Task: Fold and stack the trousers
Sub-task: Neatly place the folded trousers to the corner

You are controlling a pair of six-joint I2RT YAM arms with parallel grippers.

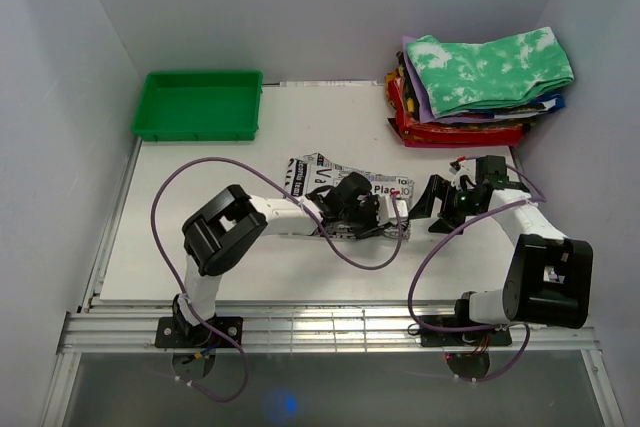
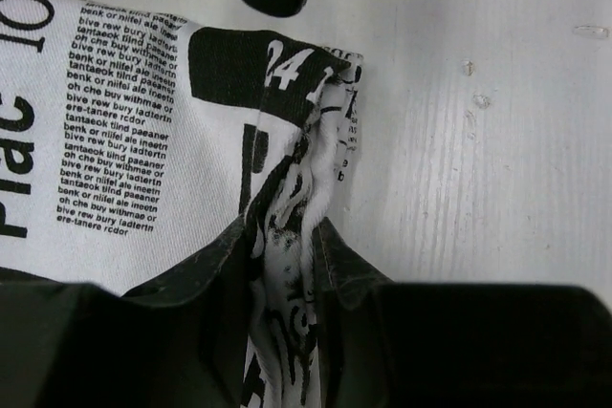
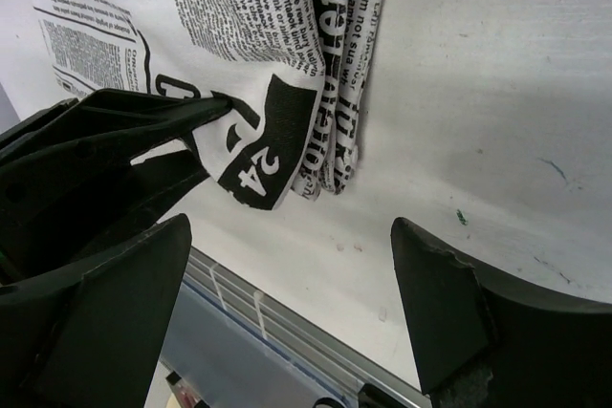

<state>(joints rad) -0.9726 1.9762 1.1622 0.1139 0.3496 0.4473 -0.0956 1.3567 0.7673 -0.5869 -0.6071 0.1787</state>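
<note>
The newspaper-print trousers (image 1: 318, 173) lie folded in the middle of the table, mostly under my left arm. My left gripper (image 1: 392, 219) is shut on the trousers' right edge; in the left wrist view the cloth (image 2: 124, 121) is pinched between the fingers (image 2: 354, 274). My right gripper (image 1: 437, 202) is open and empty just right of that edge. In the right wrist view the trousers' corner (image 3: 273, 74) with a black "24" patch hangs ahead of the wide-open fingers (image 3: 435, 303), and the left gripper (image 3: 191, 117) grips it.
A green tray (image 1: 200, 105) stands at the back left. A stack of folded clothes (image 1: 480, 82), green-and-white tie-dye on top of red and multicoloured ones, sits at the back right. The table's front rail (image 1: 330, 322) runs by the arm bases.
</note>
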